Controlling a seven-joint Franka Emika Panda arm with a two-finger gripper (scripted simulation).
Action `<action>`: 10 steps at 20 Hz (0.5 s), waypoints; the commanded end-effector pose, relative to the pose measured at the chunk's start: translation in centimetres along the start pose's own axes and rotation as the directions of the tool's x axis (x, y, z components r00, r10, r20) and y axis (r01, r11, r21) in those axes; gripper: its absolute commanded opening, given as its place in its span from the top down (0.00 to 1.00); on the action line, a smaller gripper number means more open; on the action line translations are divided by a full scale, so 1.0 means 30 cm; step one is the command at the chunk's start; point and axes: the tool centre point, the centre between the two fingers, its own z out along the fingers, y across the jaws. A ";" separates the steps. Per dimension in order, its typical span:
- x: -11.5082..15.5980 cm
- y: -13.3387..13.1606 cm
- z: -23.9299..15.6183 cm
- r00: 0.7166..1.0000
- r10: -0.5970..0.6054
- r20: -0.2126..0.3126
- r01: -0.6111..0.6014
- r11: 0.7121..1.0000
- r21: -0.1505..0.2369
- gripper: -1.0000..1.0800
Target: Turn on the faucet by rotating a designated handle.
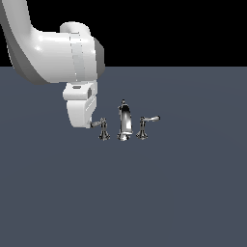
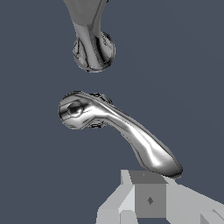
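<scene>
Plainly, no brand, label or readable writing shows anywhere on the arm or the chrome parts. The gripper [image 1: 89,124] sits at the left of centre in the exterior view, hidden behind the white wrist housing [image 1: 81,108], so its fingers cannot be made out there; in the wrist view only a grey, blocky piece of it [image 2: 148,199] shows at the lower edge of the frame, cut off by the border, and whether the jaws are open or closed, or hold anything, cannot be told. The handle [image 1: 102,129] stands just right of the gripper in the exterior view, its thin lever reaching left to the wrist housing, where its tip is lost against the white shell. In the wrist view the handle [image 2: 118,129] fills the middle of the frame, its round pedestal cap at centre left and the lever sweeping toward the lower right, its end just beside the grey gripper piece; contact cannot be confirmed. Beyond it the faucet [image 1: 124,123] has its tall curved spout at the centre of the exterior view, and in the wrist view the spout [image 2: 92,39] is cut off by the upper edge. The right-hand handle [image 1: 143,126] stands further right with its lever tilted upward. All rest on a flat dark blue-grey floor [image 1: 169,193] under a black background.
</scene>
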 end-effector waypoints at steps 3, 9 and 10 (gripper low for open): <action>0.027 0.013 0.000 1.000 0.001 0.000 -0.001 1.000 -0.001 1.00; 0.108 0.050 -0.001 1.000 0.003 -0.002 -0.003 1.000 -0.002 1.00; 0.121 0.057 -0.002 1.000 0.003 -0.002 -0.003 1.000 -0.002 1.00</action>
